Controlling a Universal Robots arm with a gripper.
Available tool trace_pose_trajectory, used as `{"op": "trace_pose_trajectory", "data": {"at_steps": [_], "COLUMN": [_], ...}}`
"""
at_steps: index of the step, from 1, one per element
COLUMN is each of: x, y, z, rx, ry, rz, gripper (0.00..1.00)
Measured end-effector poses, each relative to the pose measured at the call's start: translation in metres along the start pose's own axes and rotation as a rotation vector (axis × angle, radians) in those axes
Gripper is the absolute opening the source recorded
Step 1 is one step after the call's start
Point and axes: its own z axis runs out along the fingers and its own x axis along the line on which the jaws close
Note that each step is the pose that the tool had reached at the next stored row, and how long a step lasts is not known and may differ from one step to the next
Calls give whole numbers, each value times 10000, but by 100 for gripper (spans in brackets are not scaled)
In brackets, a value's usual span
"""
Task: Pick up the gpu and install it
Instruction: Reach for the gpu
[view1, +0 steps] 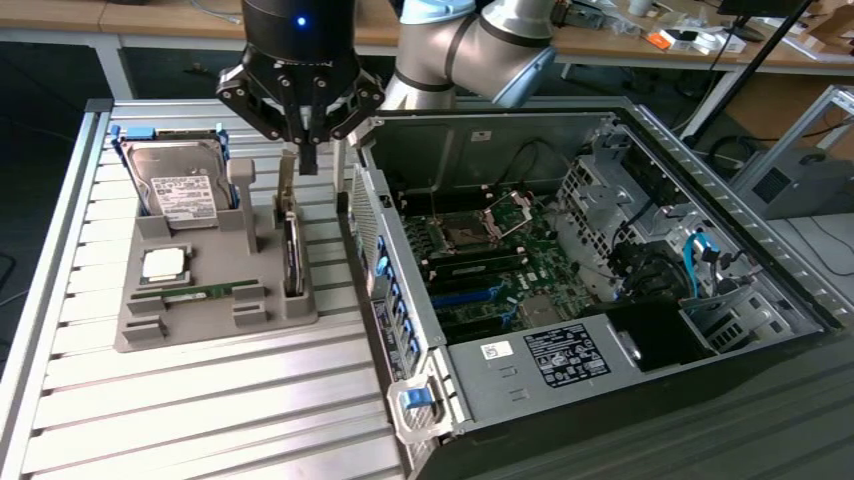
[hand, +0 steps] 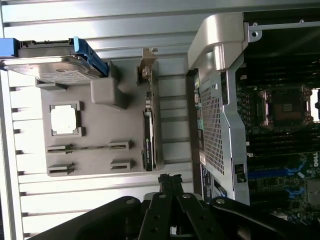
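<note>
Over the far end of the grey tray (view1: 214, 325), the hand (view1: 308, 158) hangs with its fingers pressed together and nothing between them. Just below it, a little toward the exterior view's left, the gpu (view1: 290, 245) stands on its long edge in the tray's slot nearest the open computer case (view1: 601, 250). The card's long axis runs along the side of the case, from the tray's near edge back toward the arm, and its silvery bracket (view1: 284, 185) rises at the far end, the end closest to the fingertips. In the wrist view the thin upper edge of the card lines up roughly with the closed fingers. The hand is apart from the card and not touching it. The hard drive (view1: 180, 190) and memory stick (view1: 200, 292) sit in the tray further toward the exterior view's left, well clear of the hand. The tray rests on the slatted table (view1: 200, 400), and the card looks not yet lifted.
</note>
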Motion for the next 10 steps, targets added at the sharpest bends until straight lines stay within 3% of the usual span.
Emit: {"op": "trace_pose_trajectory", "data": {"at_steps": [10], "x": [64], "y": [-5], "z": [-2], "rx": [0], "ry": [0], "rz": [0], "gripper": [11]}}
